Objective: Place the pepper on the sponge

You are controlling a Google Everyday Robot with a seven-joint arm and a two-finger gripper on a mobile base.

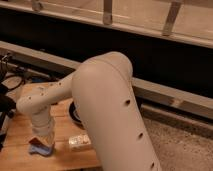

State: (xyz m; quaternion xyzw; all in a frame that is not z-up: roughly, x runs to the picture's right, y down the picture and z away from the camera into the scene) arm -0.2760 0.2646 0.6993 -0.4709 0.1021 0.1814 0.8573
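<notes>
The blue-grey sponge [37, 149] lies flat on the wooden table [20, 160] near its front left. My gripper [43, 138] hangs at the end of the big white arm [100, 100] and points straight down, right over the sponge's far edge. A small dark red-brown sliver, which I take to be the pepper [38, 143], shows just under the gripper on top of the sponge. Most of the pepper is hidden by the gripper.
A pale yellowish block [80, 142] lies on the table just right of the sponge. A dark bowl [75, 116] sits behind it, partly hidden by the arm. Black cables and gear [10, 85] crowd the left edge. A dark wall with a ledge runs behind.
</notes>
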